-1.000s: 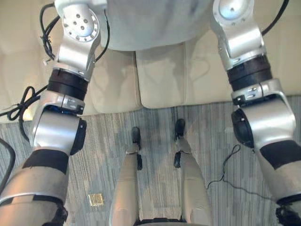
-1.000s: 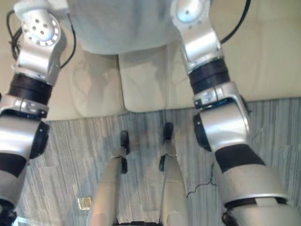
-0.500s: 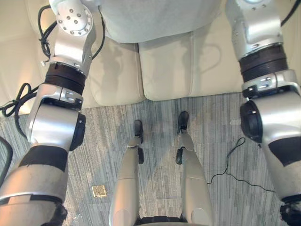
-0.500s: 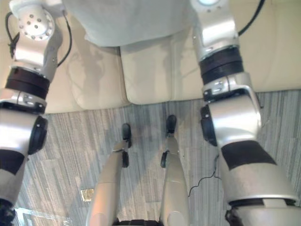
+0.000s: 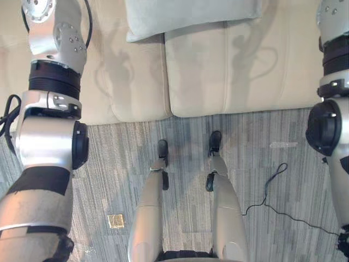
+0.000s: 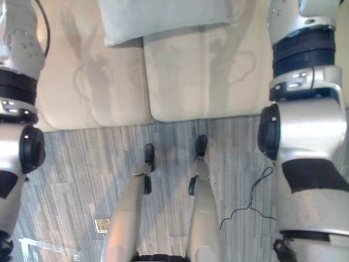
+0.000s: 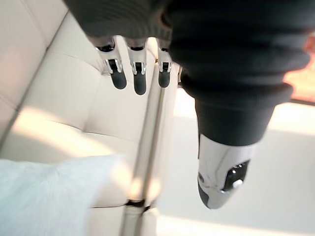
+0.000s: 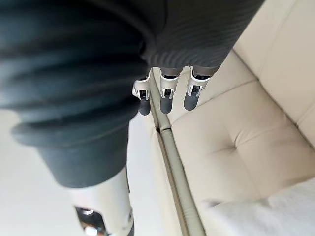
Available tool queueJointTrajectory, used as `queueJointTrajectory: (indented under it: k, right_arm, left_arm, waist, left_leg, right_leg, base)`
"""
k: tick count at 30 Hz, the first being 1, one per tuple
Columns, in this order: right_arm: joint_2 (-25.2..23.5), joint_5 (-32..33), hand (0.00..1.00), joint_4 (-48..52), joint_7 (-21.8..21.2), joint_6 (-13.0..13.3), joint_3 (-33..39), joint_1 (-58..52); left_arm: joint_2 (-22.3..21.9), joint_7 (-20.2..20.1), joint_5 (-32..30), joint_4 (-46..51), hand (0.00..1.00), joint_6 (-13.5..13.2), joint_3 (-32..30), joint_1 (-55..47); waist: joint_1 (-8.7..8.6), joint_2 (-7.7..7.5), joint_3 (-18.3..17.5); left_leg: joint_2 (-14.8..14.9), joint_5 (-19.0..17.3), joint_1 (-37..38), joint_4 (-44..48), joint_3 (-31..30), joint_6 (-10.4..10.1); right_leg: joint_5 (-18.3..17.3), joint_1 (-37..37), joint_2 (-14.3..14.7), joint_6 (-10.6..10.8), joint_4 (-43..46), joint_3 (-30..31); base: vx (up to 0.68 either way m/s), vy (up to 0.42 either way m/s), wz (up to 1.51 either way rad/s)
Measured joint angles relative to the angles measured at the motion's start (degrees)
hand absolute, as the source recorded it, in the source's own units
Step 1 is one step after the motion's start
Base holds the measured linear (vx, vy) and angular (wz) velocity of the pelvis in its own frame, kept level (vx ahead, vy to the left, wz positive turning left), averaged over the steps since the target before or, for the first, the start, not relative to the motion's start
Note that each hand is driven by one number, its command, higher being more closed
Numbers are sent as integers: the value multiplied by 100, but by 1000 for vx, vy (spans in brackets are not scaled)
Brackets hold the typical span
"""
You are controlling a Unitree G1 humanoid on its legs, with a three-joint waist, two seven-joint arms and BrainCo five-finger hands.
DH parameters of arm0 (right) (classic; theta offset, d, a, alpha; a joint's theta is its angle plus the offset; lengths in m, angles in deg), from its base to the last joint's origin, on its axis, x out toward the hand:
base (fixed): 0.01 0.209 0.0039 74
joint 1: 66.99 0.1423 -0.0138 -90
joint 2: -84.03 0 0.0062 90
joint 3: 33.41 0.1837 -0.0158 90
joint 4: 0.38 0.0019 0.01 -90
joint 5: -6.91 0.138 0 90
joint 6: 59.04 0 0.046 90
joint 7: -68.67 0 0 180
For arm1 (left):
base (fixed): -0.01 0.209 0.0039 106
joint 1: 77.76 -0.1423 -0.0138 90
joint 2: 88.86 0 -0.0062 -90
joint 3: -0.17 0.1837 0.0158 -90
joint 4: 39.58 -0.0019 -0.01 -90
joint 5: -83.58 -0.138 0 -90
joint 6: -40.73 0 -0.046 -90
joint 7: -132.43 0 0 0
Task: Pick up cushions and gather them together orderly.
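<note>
Cushion [image 5: 191, 16] first: in the left eye view we see one pale grey cushion on the cream sofa [image 5: 245, 82]. It lies toward the back of the seat, across the seam between two seat pads, with more of it on the right pad. Grey carpet [image 5: 109, 153] runs in front of the sofa, with one small square [image 5: 114, 220] lying on it.

In the right eye view the layout is the same, and the cushion's near left corner reaches over the seam onto the left pad.

In the left wrist view our left hand [image 7: 140, 73] has its fingers straight and its thumb held apart, with nothing between them. A corner of the cushion lies near it on the seat, not touched.

In the right wrist view the right hand [image 8: 167, 96] is likewise spread and empty, and an edge of the cushion shows near it on the sofa.

We judge the step in hand to be letting go of this cushion with both hands. To do it well we should keep each hand clear of the short edges, with fingers straight and thumbs apart. Moving both away evenly should keep the soft cushion from shifting or twisting. Then we leave it lying on the sofa and draw the hands back.

We count one cushion, two seat pads, one square and two hands.
</note>
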Motion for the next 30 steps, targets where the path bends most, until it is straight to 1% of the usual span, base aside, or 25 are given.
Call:
queueJointTrajectory:
  k: [2, 3, 5, 6, 8, 10, 11, 12, 13, 15, 16, 17, 18, 19, 21, 24, 26, 28, 30]
  right_arm:
    - [-21, -5, 0, 262, -6, 6, 5, -280]
    - [-59, -33, 0, 638, -22, 23, 72, -653]
    - [-147, -125, 0, 1423, -49, 66, 283, -1544]
    - [-197, -277, 0, 1812, -100, 104, 413, -2122]
    - [-465, -514, 0, 2480, -181, 171, 835, -3258]
    - [-992, -584, 0, 3198, -291, 232, 1354, -4563]
    - [-1211, -585, 0, 3427, -331, 250, 1465, -5083]
    - [-1399, -605, 0, 3594, -432, 259, 1546, -5517]
    - [-1703, -819, 0, 3841, -603, 268, 1576, -6185]
    - [-2117, -939, 0, 4187, -916, 281, 1554, -7050]
    - [-2272, -1032, 0, 4226, -1012, 314, 1535, -7338]
    - [-2516, -1038, 0, 4205, -1187, 334, 1492, -7961]
    - [-2670, -1040, 0, 4179, -1289, 336, 1465, -8373]
    - [-2782, -1047, 0, 4138, -1367, 336, 1428, -8723]
    - [-2917, -1222, 0, 3778, -1564, 326, 1261, -9481]
    - [-3052, -1304, 0, 3171, -1795, 286, 1206, -10144]
    - [-3058, -1425, 0, 2649, -1902, 198, 1161, -10377]
    - [-3066, -1453, 0, 2069, -2047, 122, 1116, -10508]
    - [-3075, -1466, 0, 1605, -2152, 47, 1111, -10552]
  left_arm:
    - [-7, -16, 21, 520, 0, -36, -87, -382]
    - [-18, -25, 7, 914, 0, -122, -165, -789]
    - [-129, -23, -65, 1468, 0, -181, -370, -1559]
    - [-230, -26, -266, 1726, 0, -194, -531, -2019]
    - [-500, -51, -624, 2196, 0, -203, -759, -2887]
    - [-1110, -152, -1075, 2755, 0, -174, -950, -3950]
    - [-1443, -208, -1231, 2954, 0, -152, -963, -4395]
    - [-1738, -320, -1306, 3104, 0, -94, -956, -4784]
    - [-2186, -529, -1482, 3265, 0, -8, -896, -5404]
    - [-2698, -799, -1745, 3393, 0, 102, -672, -6198]
    - [-2845, -896, -1826, 3412, 0, 162, -571, -6468]
    - [-3063, -1047, -2109, 3405, 0, 271, -363, -7009]
    - [-3146, -1153, -2293, 3388, 0, 304, -243, -7343]
    - [-3196, -1238, -2421, 3353, 0, 325, -162, -7591]
    - [-3297, -1393, -2697, 3116, 0, 429, -135, -8083]
    - [-3340, -1514, -2941, 2546, 0, 507, -169, -8483]
    - [-3354, -1609, -3064, 2013, 0, 598, -241, -8647]
    - [-3373, -1640, -3227, 1364, 0, 696, -403, -8785]
    - [-3374, -1723, -3360, 901, 0, 760, -609, -8885]
  waist:
    - [0, 2, 1]
    - [0, 2, 1]
    - [-12, 3, 2]
    - [-11, 3, 2]
    - [-16, 3, 1]
    - [10, 3, 0]
    - [18, 3, 0]
    - [21, 0, -1]
    - [25, -3, -14]
    - [35, -4, -24]
    - [42, -10, -42]
    - [55, -10, -309]
    - [77, -24, -543]
    - [111, -35, -698]
    - [134, -28, -971]
    - [128, -40, -1405]
    - [103, -51, -1653]
    - [61, -58, -1853]
    - [49, -100, -1976]
  left_leg:
    - [14, 19, 45, -20, -47, -7]
    - [18, 29, 104, -22, -65, -20]
    - [10, 29, 339, -178, -24, -20]
    - [6, 30, 477, -231, -21, -19]
    - [14, 20, 742, -331, -16, -23]
    - [37, 8, 1087, -471, -5, -39]
    - [47, 6, 1263, -562, -1, -42]
    - [55, -7, 1426, -621, 1, -56]
    - [74, -52, 1668, -669, 3, -65]
    - [100, -123, 2038, -734, 5, -85]
    - [115, -171, 2163, -733, 4, -87]
    - [163, -275, 2250, -724, 2, -98]
    - [192, -345, 2274, -717, 12, -76]
    - [220, -381, 2355, -736, 23, -86]
    - [277, -429, 2730, -858, 43, -109]
    - [314, -454, 3084, -1100, 50, -155]
    - [335, -448, 3320, -1257, 53, -159]
    - [349, -432, 3620, -1435, 73, -187]
    - [352, -431, 3866, -1538, 119, -204]
  right_leg:
    - [-6, 80, 13, -9, -40, -71]
    - [-5, 157, 20, -9, -56, -89]
    - [-34, 340, 8, 14, -114, -71]
    - [-74, 457, 4, 28, -123, -71]
    - [-165, 681, 4, 38, -111, -87]
    - [-285, 940, 2, 51, -67, -107]
    - [-345, 1069, -2, 56, -36, -117]
    - [-411, 1182, -3, 68, 10, -120]
    - [-542, 1360, -1, 61, 122, -131]
    - [-735, 1630, 3, 59, 278, -150]
    - [-802, 1744, 10, 54, 324, -167]
    - [-912, 1841, 55, 52, 348, -181]
    - [-955, 1862, 81, 43, 346, -188]
    - [-1023, 1931, 103, 74, 339, -190]
    - [-1136, 2272, 147, 54, 317, -220]
    - [-1218, 2576, 206, 73, 204, -249]
    - [-1275, 2752, 223, 78, 156, -269]
    - [-1294, 3018, 245, 97, 20, -289]
    - [-1296, 3231, 263, 101, -81, -278]
  base:
    - [-25, -41, 12]
    - [-9, -45, 3]
    - [15, -48, 1]
    - [43, -52, 1]
    - [56, -48, 2]
    - [90, -63, 2]
    - [96, -55, 1]
    - [96, -46, 1]
    - [89, -38, 1]
    - [69, -33, 2]
    - [41, -34, 2]
    - [39, -32, -2]
    - [79, -35, -5]
    - [104, -28, -9]
    - [107, -25, -6]
    - [97, -10, -3]
    - [139, 5, -2]
    - [149, 13, -2]
    - [143, 35, -6]
